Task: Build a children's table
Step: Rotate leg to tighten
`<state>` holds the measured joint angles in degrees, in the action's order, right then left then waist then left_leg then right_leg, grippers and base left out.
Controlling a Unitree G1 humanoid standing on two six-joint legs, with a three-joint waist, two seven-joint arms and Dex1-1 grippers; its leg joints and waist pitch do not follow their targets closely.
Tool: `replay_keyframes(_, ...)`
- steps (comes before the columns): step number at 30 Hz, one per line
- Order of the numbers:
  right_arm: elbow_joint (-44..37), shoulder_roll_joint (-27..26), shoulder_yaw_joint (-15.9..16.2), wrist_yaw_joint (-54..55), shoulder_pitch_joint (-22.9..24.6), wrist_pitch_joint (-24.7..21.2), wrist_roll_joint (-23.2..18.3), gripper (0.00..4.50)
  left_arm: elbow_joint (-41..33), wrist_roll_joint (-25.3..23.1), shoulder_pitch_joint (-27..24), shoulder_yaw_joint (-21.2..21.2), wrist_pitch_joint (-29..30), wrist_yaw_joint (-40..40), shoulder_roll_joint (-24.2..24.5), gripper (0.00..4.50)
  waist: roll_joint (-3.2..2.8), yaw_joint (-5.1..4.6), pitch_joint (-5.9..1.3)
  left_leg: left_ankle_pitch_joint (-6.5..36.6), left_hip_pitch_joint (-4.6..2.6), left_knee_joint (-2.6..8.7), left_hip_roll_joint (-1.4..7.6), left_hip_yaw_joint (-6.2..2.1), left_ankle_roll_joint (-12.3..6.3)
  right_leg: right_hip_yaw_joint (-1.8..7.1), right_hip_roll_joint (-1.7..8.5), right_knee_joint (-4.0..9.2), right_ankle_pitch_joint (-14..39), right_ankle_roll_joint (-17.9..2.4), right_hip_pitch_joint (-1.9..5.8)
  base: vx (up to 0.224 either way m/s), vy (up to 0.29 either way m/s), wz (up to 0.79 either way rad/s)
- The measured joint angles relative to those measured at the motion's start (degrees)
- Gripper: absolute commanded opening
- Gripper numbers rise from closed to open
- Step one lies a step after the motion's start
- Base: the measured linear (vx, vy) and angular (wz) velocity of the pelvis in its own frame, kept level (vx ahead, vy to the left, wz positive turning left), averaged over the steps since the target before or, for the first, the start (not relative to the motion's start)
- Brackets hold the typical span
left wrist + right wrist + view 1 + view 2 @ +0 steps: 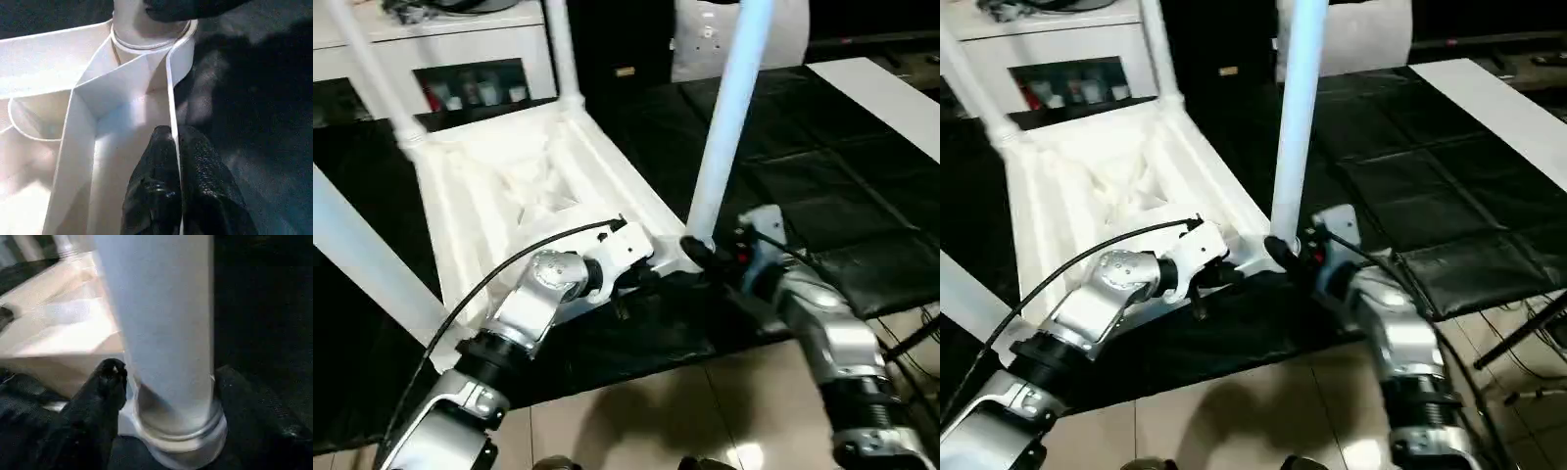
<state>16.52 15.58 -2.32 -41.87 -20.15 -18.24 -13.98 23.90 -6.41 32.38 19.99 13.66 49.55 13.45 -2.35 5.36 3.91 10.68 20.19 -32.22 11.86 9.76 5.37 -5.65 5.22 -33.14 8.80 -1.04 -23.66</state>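
Observation:
The children's table [509, 186] lies upside down on a black mat, ribbed underside up, with its white legs standing up from the corner sockets. My left gripper [175, 147] is shut on the thin rim wall at the near edge, close to the front right corner [625, 292]. The near right leg [729, 117] rises from that corner's socket. At its base my right gripper [700, 257] stands open. One black finger [105, 391] is on each side of the leg [166, 323], just off it.
A long white cabinet [460, 49] with glass-fronted openings stands behind the table. The black mat [822, 176] stretches to the right, with a white board [891, 88] at its far right. Tiled floor [705, 401] lies in front, and cables [1538, 333] run at the right edge.

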Motion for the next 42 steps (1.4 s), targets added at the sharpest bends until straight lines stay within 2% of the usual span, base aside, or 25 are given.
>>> replay_keyframes(4, -3.07, 7.89, 0.45, -10.85, 1.72, -0.21, -2.37, 3.91, -0.37, 0.88, -0.70, 1.30, -4.60, 5.92, 4.14, 0.00, -0.06, 0.59, -0.01, 0.00, 0.03, -0.11, 0.01, -0.01, -0.06, 0.00, 0.00, -0.03, 0.00, 0.00, 0.02, 0.000, 0.000, 0.00)
replay_keyframes(7, -3.44, 10.89, 0.49, -15.74, 1.79, -0.60, -3.59, 4.14, -0.36, 1.07, -0.83, 1.87, -6.92, 9.27, 6.29, 0.00, -0.07, 0.97, -0.05, 0.00, -0.01, -0.19, 0.01, 0.02, -0.06, 0.00, 0.00, -0.10, -0.01, -0.01, 0.06, 0.000, 0.000, 0.00)
replay_keyframes(10, -3.44, 15.29, 1.34, -21.42, 1.80, -1.41, -3.92, 4.38, -0.11, 1.06, -0.64, 3.27, -10.48, 12.51, 8.24, 0.00, -0.08, 1.82, -0.06, 0.00, -0.07, -0.29, 0.00, 0.03, -0.06, 0.00, 0.02, -0.11, -0.01, -0.01, 0.15, 0.000, 0.000, 0.00)
replay_keyframes(14, -3.42, 18.80, 2.93, -26.79, 1.80, -1.47, -3.92, 4.38, 1.85, 0.98, 0.18, 3.99, -14.22, 14.65, 9.13, 0.00, -0.07, 2.60, -0.07, 0.02, -0.09, -0.40, 0.00, 0.04, -0.06, 0.01, 0.02, -0.12, -0.01, 0.00, 0.29, 0.000, 0.000, 0.00)
replay_keyframes(19, -3.36, 18.78, 3.04, -27.61, 1.80, -1.19, -3.98, 4.38, 4.26, 0.80, 1.60, 4.73, -16.98, 15.82, 9.35, 0.00, -0.07, 2.93, -0.09, 0.01, -0.07, -0.45, 0.00, 0.03, -0.06, 0.01, 0.03, -0.24, -0.01, 0.02, 0.29, 0.000, 0.000, 0.00)
replay_keyframes(23, -3.35, 18.71, 5.43, -29.63, 1.80, 0.37, -3.77, 4.38, 4.81, 1.08, 1.79, 4.72, -18.02, 17.55, 9.89, 0.00, -0.10, 2.95, -0.11, 0.01, -0.06, -0.46, 0.01, 0.01, -0.06, 0.00, 0.03, -0.29, 0.00, 0.03, 0.28, 0.000, 0.000, 0.00)
replay_keyframes(29, -3.35, 17.26, 6.61, -30.04, 1.80, 2.06, -3.49, 4.38, 4.92, 1.76, 1.60, 4.86, -19.58, 20.04, 10.44, 0.00, -0.10, 3.38, -0.12, 0.02, -0.05, -0.52, -0.01, 0.00, -0.06, 0.00, 0.06, -0.29, 0.00, 0.03, 0.28, 0.000, 0.000, 0.00)
replay_keyframes(35, -3.45, 17.40, 6.55, -29.22, 1.76, 0.37, -3.75, 4.38, 11.17, -0.58, 4.41, 5.14, -21.81, 12.87, 6.21, 0.00, -0.25, 4.10, -0.23, -0.08, -0.14, -0.93, -0.01, 0.03, -0.19, 0.16, 0.10, -0.42, 0.00, 0.11, 0.44, 0.000, 0.000, 0.00)
replay_keyframes(36, -3.71, 17.90, 6.41, -29.22, 1.91, -0.34, -3.87, 4.38, 12.07, -0.76, 4.83, 5.14, -21.57, 11.86, 5.79, 0.00, -0.24, 4.07, -0.24, -0.09, -0.14, -1.01, -0.01, 0.03, -0.20, 0.17, 0.10, -0.42, 0.06, 0.28, 0.51, 0.000, 0.000, 0.00)
replay_keyframes(37, -4.77, 18.43, 6.30, -29.25, 2.50, -1.07, -4.15, 4.44, 12.79, -1.15, 5.33, 5.15, -21.29, 10.88, 5.53, 0.43, -0.20, 3.96, -0.22, -0.09, -0.14, -1.08, 0.00, 0.02, -0.21, 0.17, 0.11, -0.42, 0.07, 0.33, 0.54, 0.000, 0.000, 0.00)
replay_keyframes(39, -7.95, 18.50, 5.97, -29.30, 3.99, -2.40, -5.66, 4.44, 13.56, -2.36, 5.98, 4.95, -21.10, 8.44, 5.93, 0.54, -0.06, 3.24, -0.19, -0.10, -0.10, -1.10, 0.00, -0.06, -0.21, 0.17, 0.10, -0.40, 0.05, 0.39, 0.55, 0.000, 0.000, 0.00)
replay_keyframes(41, -9.76, 18.49, 5.30, -29.19, 5.31, -3.63, -6.96, 4.44, 13.82, -2.50, 5.92, 4.49, -21.06, 7.66, 6.85, 0.89, -0.01, 2.41, -0.16, -0.10, -0.10, -1.09, 0.01, -0.11, -0.21, 0.14, 0.10, -0.36, 0.04, 0.42, 0.54, 0.000, 0.000, 0.00)
replay_keyframes(42, -10.47, 18.38, 4.62, -28.76, 5.87, -4.26, -7.72, 4.44, 13.70, -2.22, 5.61, 3.88, -21.13, 7.74, 6.93, 0.89, 0.00, 2.17, -0.15, -0.10, -0.10, -1.03, 0.01, -0.12, -0.21, 0.08, 0.10, -0.24, 0.04, 0.43, 0.53, 0.000, 0.000, 0.00)
